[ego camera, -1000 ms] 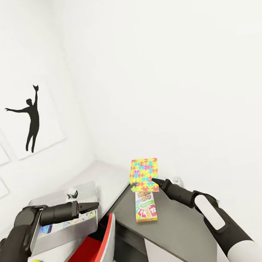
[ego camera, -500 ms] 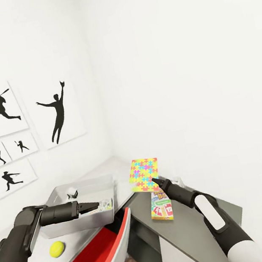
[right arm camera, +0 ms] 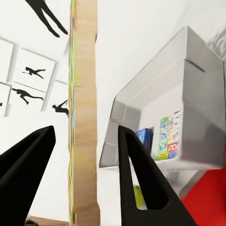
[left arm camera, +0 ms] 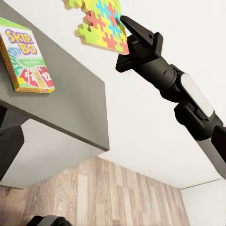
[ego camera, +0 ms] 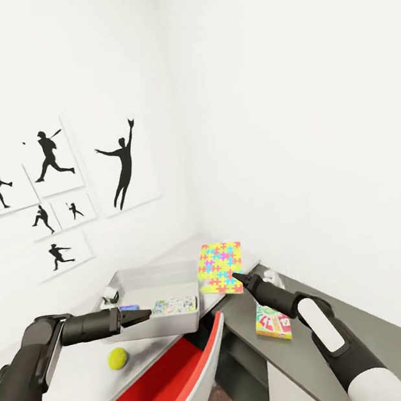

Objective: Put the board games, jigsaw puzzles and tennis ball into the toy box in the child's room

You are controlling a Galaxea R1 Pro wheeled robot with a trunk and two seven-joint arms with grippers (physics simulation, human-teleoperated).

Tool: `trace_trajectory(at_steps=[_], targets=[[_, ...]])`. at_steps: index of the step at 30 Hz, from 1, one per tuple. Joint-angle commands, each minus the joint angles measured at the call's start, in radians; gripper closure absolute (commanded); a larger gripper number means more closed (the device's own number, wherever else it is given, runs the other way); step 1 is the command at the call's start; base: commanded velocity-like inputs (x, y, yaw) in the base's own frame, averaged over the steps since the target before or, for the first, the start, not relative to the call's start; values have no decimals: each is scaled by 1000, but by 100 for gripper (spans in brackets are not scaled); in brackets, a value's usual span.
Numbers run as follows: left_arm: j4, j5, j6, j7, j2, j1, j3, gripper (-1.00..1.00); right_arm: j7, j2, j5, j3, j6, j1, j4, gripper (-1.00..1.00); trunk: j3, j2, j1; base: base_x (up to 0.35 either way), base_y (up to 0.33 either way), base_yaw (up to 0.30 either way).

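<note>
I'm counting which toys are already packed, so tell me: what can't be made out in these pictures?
- Toy box contents: head view, near wall hides most; only box edges peek out.
- Small white object at the box's far corner: too small to identify.
- Jigsaw puzzle face: right wrist view, seen edge-on.
- Skip-Bo box: head view, partly behind the right gripper.

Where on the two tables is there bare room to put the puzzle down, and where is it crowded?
Free: the dark grey table beyond the Skip-Bo card box, and the light grey tabletop left of the yellow-green tennis ball. Crowded: around the grey toy box, where the left claw hovers beside the open red drawer.
</note>
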Motion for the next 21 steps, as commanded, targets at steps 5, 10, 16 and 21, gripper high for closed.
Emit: trace_trajectory(at_steps=[5, 10, 16, 21], targets=[[0, 0, 11, -3, 0, 0, 0, -100, 1, 0, -4, -1, 4, 0, 0, 100, 0, -1, 0, 0, 0, 288], [1, 0, 11, -2, 0, 0, 0, -100, 1, -1, -4, -1, 5, 0, 0, 100, 0, -1, 0, 0, 0, 215], [1, 0, 11, -1, 0, 0, 0, -100, 1, -1, -4, -1, 4, 0, 0, 100, 0, -1, 0, 0, 0, 31], [1, 0, 11, -1, 0, 0, 0, -100, 1, -1, -5, -2, 4, 0, 0, 100, 0, -1, 0, 0, 0, 2]])
